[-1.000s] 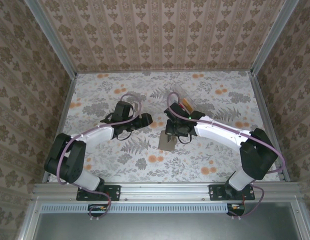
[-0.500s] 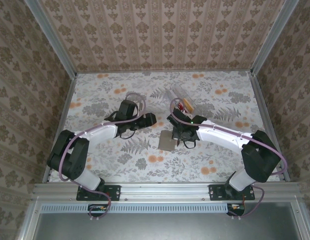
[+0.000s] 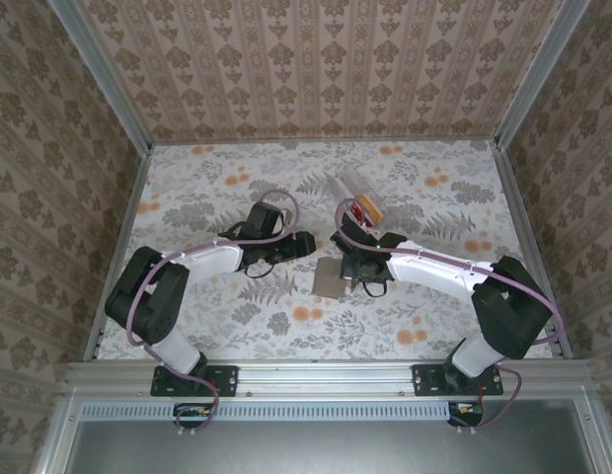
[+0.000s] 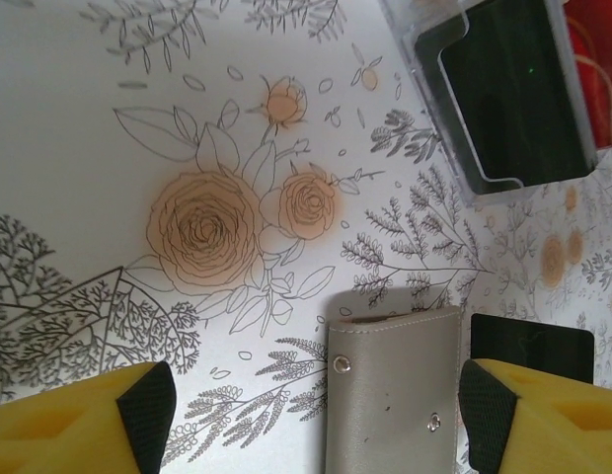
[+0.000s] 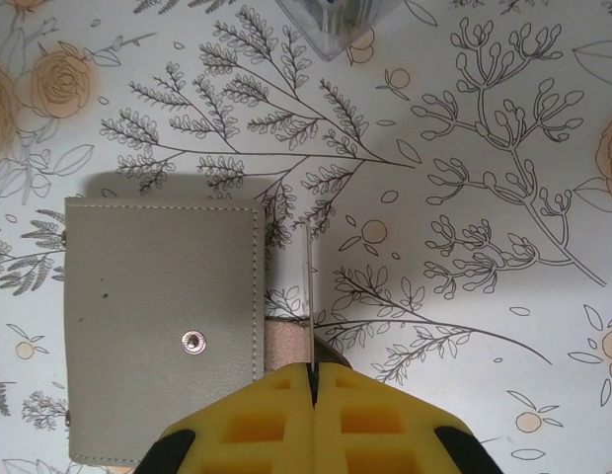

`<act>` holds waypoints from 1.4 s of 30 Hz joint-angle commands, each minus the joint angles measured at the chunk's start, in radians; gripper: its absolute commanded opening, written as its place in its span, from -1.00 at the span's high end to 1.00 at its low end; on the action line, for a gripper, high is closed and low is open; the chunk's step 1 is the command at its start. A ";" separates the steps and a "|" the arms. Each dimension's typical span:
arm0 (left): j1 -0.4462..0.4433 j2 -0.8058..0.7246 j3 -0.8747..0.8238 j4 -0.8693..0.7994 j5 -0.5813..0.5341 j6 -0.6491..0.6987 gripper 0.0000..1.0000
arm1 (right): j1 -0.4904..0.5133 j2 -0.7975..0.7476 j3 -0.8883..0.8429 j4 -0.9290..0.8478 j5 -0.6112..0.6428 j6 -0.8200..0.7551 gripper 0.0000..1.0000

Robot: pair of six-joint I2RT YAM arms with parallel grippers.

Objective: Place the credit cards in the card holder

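Observation:
The grey card holder (image 3: 331, 281) lies flat on the floral tabletop between the arms. My right gripper (image 5: 314, 380) is shut on a thin credit card (image 5: 310, 296), seen edge-on and standing just off the card holder's (image 5: 163, 336) right edge. My left gripper (image 4: 316, 415) is open, its fingers (image 4: 148, 410) spread wide, still short of the card holder (image 4: 395, 390). A black card (image 4: 533, 346) shows right beside that holder. In the top view the left gripper (image 3: 306, 242) points at the right gripper (image 3: 350, 265).
A clear plastic box (image 3: 353, 196) lies behind the holder with red and orange cards (image 3: 367, 209) at its mouth. It holds a black card (image 4: 513, 89) in the left wrist view. A tan strip (image 5: 286, 341) sticks out beside the holder. Metal rails border the table.
The left arm has reached further right, bringing its gripper closer to the card holder, its jaws slightly narrower. The right gripper shifted a little right over the holder, still shut on its card.

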 commanded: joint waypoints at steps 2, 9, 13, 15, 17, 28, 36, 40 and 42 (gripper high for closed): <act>-0.019 0.023 0.002 0.046 0.023 -0.033 -0.53 | 0.006 0.013 -0.016 0.014 -0.025 0.007 0.83; -0.038 0.043 0.004 0.064 0.025 -0.047 -0.52 | 0.005 0.022 -0.019 0.046 -0.053 0.010 0.76; -0.041 0.048 0.006 0.063 0.026 -0.046 -0.51 | 0.005 0.036 -0.007 0.036 -0.059 0.007 0.73; -0.041 0.049 0.006 0.063 0.024 -0.046 -0.50 | 0.006 0.043 -0.003 0.035 -0.068 0.006 0.71; -0.041 0.050 0.005 0.065 0.024 -0.048 -0.50 | 0.005 0.049 0.001 0.028 -0.068 0.008 0.71; -0.045 0.046 0.003 0.061 0.035 -0.045 -0.45 | 0.001 0.027 -0.010 0.031 -0.071 0.021 0.99; -0.101 0.022 0.080 -0.118 -0.072 0.033 -0.47 | -0.042 -0.011 -0.072 0.053 -0.096 0.038 1.00; -0.165 0.037 0.164 -0.283 -0.182 0.094 -0.55 | -0.083 -0.062 -0.152 0.149 -0.172 0.055 1.00; -0.190 0.051 0.195 -0.337 -0.224 0.111 -0.59 | -0.100 -0.089 -0.189 0.188 -0.196 0.064 1.00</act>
